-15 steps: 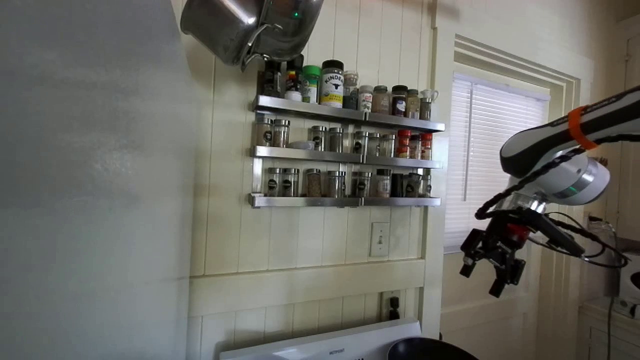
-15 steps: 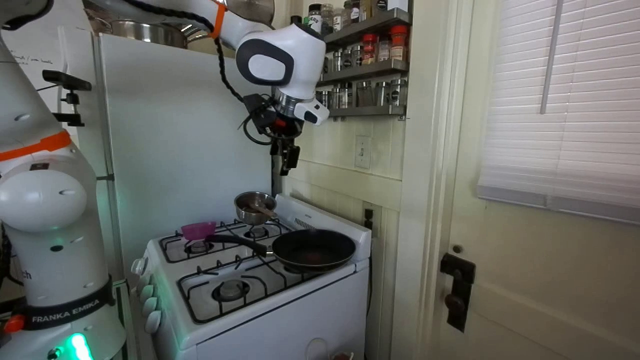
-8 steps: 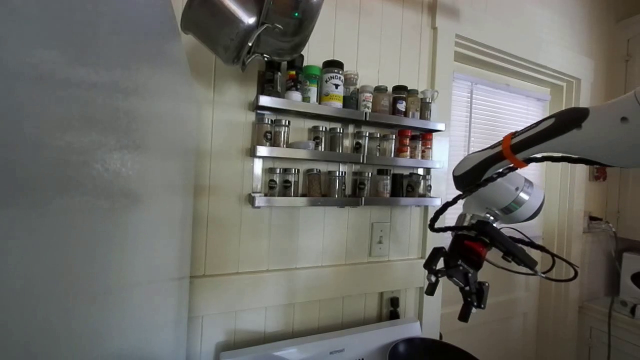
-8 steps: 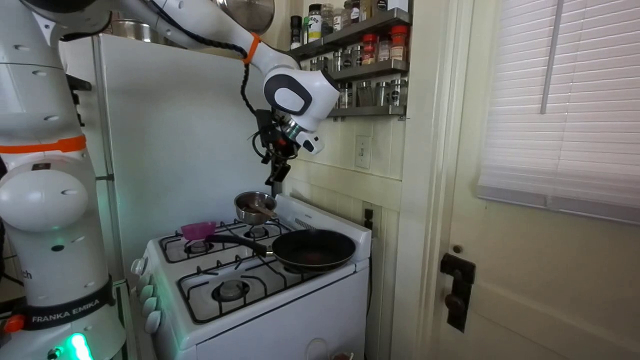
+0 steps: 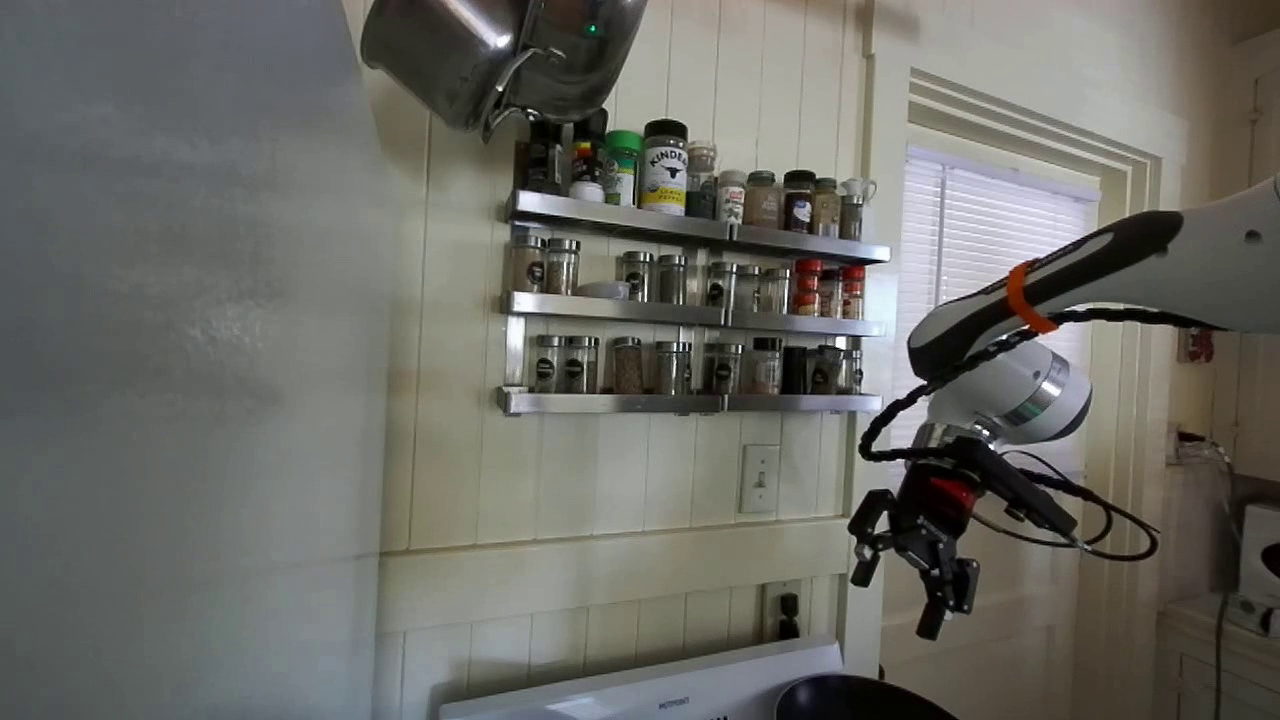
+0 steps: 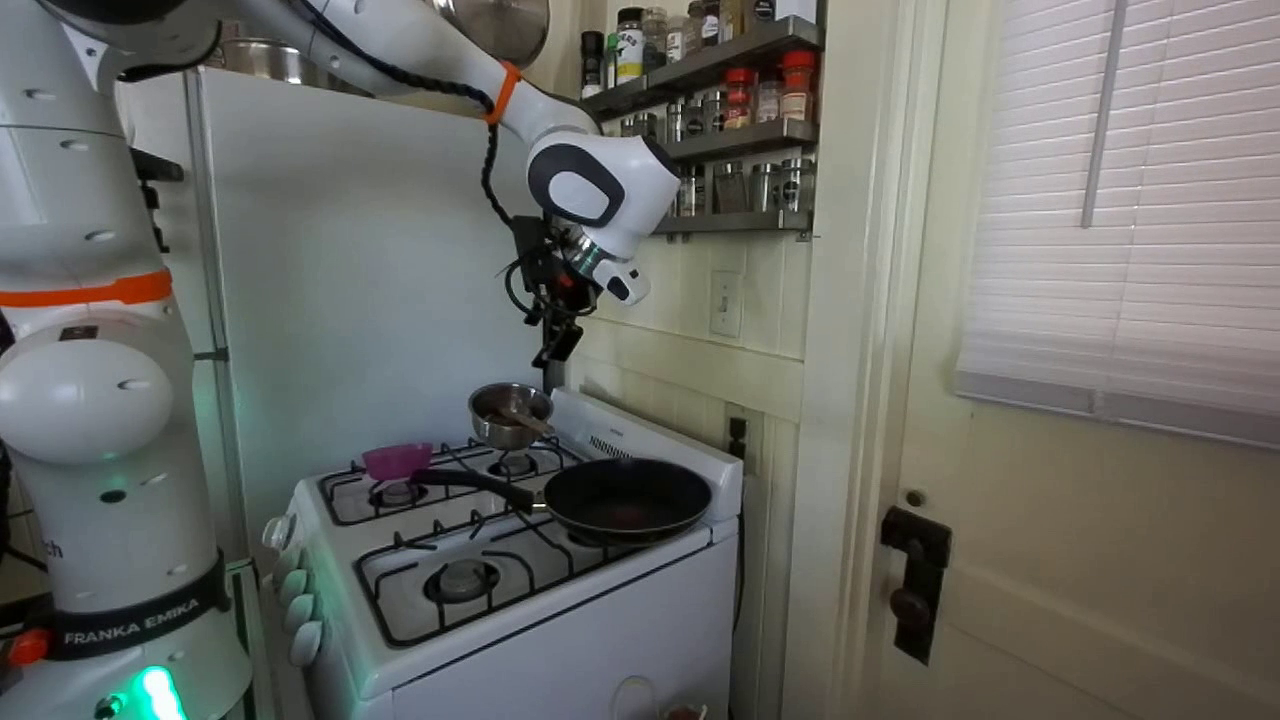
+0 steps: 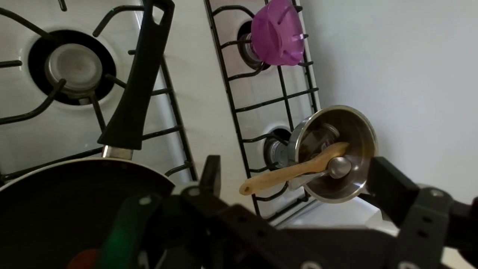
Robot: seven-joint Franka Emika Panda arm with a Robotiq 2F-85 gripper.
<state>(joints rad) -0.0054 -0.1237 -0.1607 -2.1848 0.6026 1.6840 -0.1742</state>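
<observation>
My gripper [image 5: 896,596] is open and empty, its two fingers well apart. In an exterior view it [image 6: 553,356] hangs above the back of the stove, over a steel saucepan [image 6: 492,433]. In the wrist view the saucepan [image 7: 362,140] shows between the fingertips [image 7: 297,171], below them and not touched. A wooden utensil [image 7: 274,178] and a metal spoon [image 7: 339,167] lie in the pan, the wooden handle reaching past its rim. A clear jar-like thing [image 7: 317,138] lies in it too. A pink bowl [image 7: 276,37] sits on the grate near the front burner.
A black frying pan [image 6: 628,500] sits on the stove [image 6: 560,640], its handle pointing to the stove's front. A white fridge [image 6: 370,270] stands beside the stove. Spice shelves [image 5: 700,404] hang on the wall. Steel pots [image 5: 440,60] hang above. A door [image 6: 1050,560] stands to one side.
Over the first half second the arm came lower and, in an exterior view, leftward, bringing the gripper down toward the stove. Since then it has barely moved. The gripper has stayed open.
</observation>
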